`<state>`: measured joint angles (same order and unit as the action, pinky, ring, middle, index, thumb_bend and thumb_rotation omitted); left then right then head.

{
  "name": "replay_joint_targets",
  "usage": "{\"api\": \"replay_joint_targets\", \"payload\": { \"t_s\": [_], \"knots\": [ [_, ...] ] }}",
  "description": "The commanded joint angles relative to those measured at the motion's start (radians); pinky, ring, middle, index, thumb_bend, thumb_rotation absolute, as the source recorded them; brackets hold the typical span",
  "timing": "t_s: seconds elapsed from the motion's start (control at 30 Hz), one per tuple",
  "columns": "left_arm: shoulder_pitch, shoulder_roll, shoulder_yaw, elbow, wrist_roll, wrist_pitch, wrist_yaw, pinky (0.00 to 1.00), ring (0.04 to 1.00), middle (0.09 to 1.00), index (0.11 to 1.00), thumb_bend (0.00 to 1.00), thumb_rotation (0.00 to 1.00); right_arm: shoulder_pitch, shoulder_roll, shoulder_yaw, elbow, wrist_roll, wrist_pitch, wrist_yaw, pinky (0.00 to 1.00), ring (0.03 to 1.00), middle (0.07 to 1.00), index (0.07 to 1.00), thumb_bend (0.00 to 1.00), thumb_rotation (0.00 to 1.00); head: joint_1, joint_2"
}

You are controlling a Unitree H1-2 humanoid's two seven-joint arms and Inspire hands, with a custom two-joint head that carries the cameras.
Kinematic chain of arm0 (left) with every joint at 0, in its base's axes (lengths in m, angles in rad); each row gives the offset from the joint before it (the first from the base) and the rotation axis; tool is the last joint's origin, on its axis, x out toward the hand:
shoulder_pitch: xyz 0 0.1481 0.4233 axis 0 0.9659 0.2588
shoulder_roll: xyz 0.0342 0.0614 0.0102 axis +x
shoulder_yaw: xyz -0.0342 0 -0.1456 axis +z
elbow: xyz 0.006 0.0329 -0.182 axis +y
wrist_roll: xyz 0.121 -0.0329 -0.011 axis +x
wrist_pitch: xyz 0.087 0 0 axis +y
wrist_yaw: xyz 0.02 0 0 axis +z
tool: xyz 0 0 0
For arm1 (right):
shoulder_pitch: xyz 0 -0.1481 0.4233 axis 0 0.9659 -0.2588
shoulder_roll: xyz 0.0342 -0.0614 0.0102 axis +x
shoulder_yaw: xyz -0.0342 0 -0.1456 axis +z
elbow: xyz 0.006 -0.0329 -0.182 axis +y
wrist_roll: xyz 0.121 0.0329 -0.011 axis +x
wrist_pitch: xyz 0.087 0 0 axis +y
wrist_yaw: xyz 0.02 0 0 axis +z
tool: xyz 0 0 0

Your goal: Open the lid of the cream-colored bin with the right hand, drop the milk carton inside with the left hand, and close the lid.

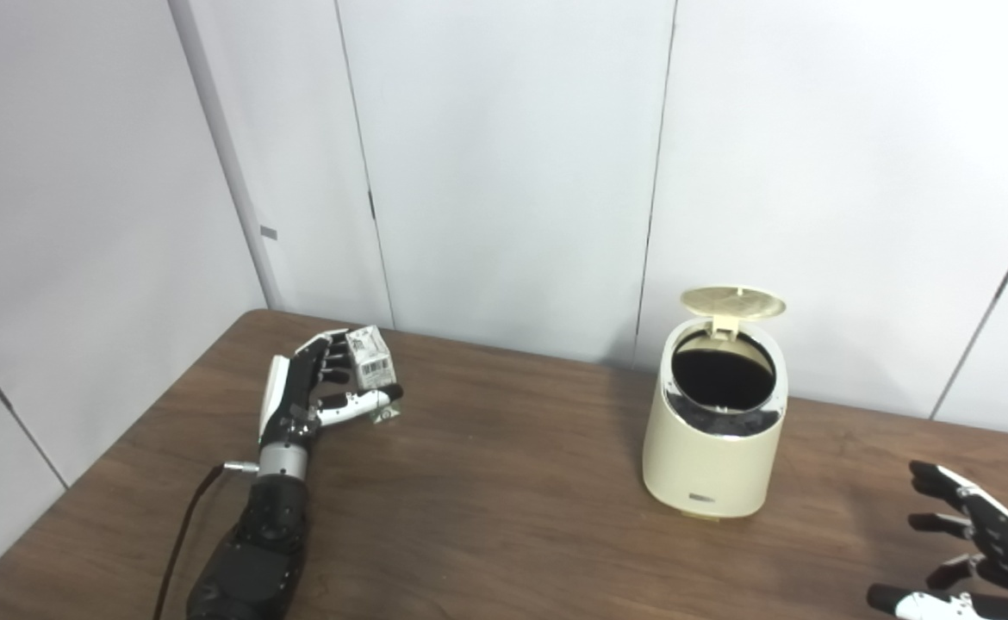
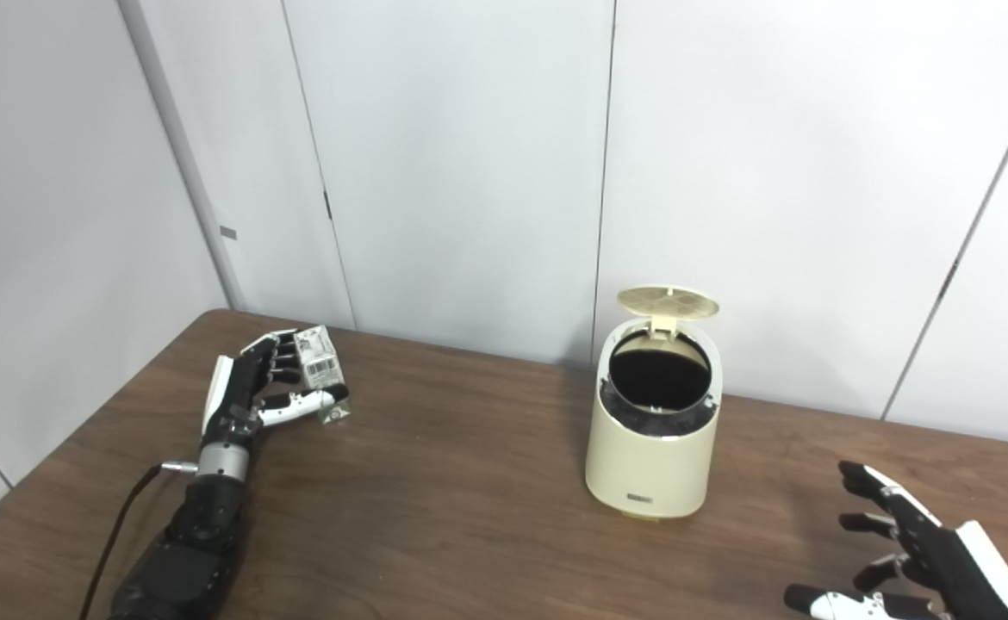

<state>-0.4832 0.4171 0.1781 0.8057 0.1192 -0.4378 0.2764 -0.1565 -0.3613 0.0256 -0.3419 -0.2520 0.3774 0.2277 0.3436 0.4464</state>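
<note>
The left hand point(image 1: 310, 392) is black, with a white plate on its back and a white thumb with a dark tip. Its wrist is a silver metal ring with a small pin, above a black forearm. A dark cable point(image 1: 183, 534) runs beside it. The right hand point(image 2: 917, 551) has the same black fingers and white plates.
</note>
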Motion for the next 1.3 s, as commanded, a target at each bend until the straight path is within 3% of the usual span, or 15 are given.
{"api": "replay_joint_targets", "payload": {
  "t_s": [0.0,0.13,0.23,0.37,0.57,0.6,0.7,1.03,1.27],
  "knots": [
    [-0.041,0.021,-0.003,0.003,0.001,-0.028,0.016,0.64,0.669,0.686,0.705,0.99,0.20,-0.020,-0.025,-0.016,-0.031,0.006,-0.036,-0.004,0.45,0.779,0.886,0.878,0.92,0.31,0.000,0.002],
    [-0.044,0.012,0.004,0.004,-0.013,-0.022,0.013,0.64,0.668,0.684,0.699,0.98,0.20,-0.013,-0.030,-0.013,-0.029,-0.001,-0.046,-0.006,0.44,0.770,0.884,0.879,0.92,0.32,0.000,0.004],
    [-0.052,-0.006,0.025,0.002,-0.050,-0.022,0.014,0.61,0.653,0.673,0.677,0.96,0.14,-0.009,-0.031,-0.012,-0.034,-0.007,-0.042,-0.008,0.45,0.772,0.885,0.883,0.89,0.32,0.000,0.007],
    [-0.065,-0.027,0.051,0.006,-0.092,-0.030,0.015,0.51,0.562,0.608,0.617,0.91,0.04,-0.005,-0.032,-0.015,-0.034,0.002,-0.036,-0.004,0.47,0.773,0.888,0.885,0.89,0.30,0.000,0.007],
    [-0.079,-0.040,0.062,0.023,-0.109,-0.032,0.019,0.45,0.500,0.535,0.566,0.83,0.00,0.006,-0.036,-0.015,-0.035,0.006,-0.036,-0.002,0.48,0.795,0.902,0.893,0.87,0.30,0.004,0.009],
    [-0.080,-0.042,0.063,0.024,-0.111,-0.032,0.018,0.45,0.496,0.523,0.521,0.65,0.03,0.007,-0.038,-0.015,-0.032,0.005,-0.042,-0.003,0.48,0.800,0.905,0.896,0.86,0.30,0.004,0.008],
    [-0.084,-0.044,0.059,0.033,-0.103,-0.032,0.024,0.45,0.494,0.481,0.511,0.54,0.01,0.009,-0.036,-0.015,-0.031,0.005,-0.040,-0.005,0.48,0.804,0.904,0.895,0.86,0.31,0.003,0.008],
    [-0.083,-0.061,0.047,0.017,-0.098,-0.032,0.021,0.44,0.484,0.477,0.501,0.52,0.00,0.019,-0.026,-0.023,-0.025,0.018,-0.049,-0.016,0.53,0.812,0.908,0.889,0.86,0.30,-0.009,0.014],
    [-0.050,-0.080,0.018,-0.123,-0.100,-0.032,-0.032,0.43,0.475,0.475,0.505,0.52,0.00,0.015,-0.029,-0.014,0.002,-0.007,-0.100,-0.030,0.52,0.802,0.902,0.896,0.88,0.37,-0.040,0.014]
  ]
}}
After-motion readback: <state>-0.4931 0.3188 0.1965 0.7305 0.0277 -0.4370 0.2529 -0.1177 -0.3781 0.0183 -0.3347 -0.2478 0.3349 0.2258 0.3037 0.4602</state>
